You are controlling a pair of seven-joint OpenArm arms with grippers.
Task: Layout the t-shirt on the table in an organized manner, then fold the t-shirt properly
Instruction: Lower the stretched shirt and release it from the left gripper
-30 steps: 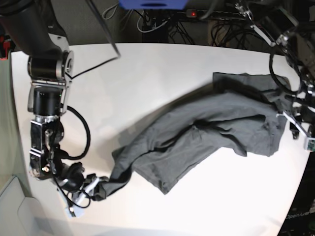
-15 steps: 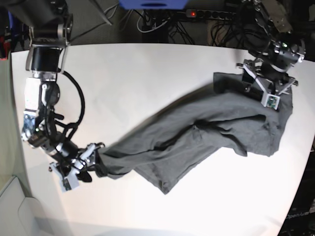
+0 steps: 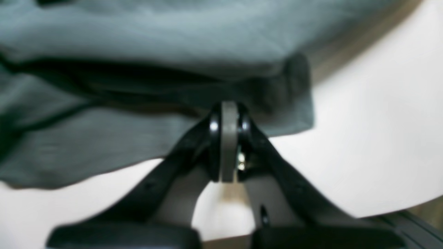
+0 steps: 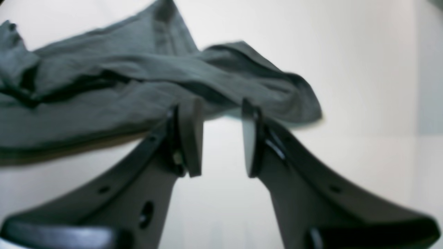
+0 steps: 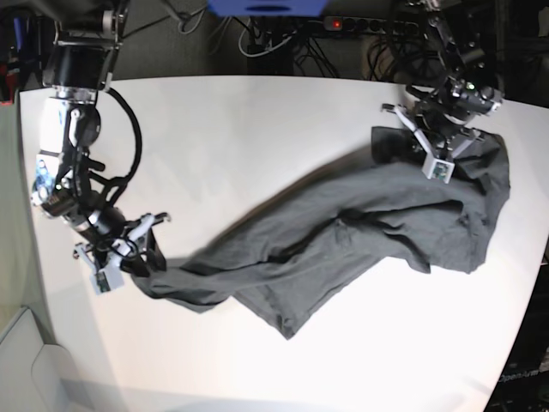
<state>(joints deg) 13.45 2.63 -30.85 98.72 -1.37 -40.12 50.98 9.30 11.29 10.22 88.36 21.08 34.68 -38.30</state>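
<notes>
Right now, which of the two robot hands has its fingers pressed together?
The left gripper, at the shirt's far end by the table's back edge. Its fingers meet above the t-shirt, while the right gripper shows a clear gap between its fingers.

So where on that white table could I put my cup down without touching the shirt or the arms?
The table is bare along the far edge between the two arms, and at the near right corner below the t-shirt. The diagonal middle is covered by cloth, with the right gripper and left gripper at its ends.

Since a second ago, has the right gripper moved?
Yes. The right gripper has slid up the table's left edge, away from its near corner, and let go of the t-shirt.
</notes>
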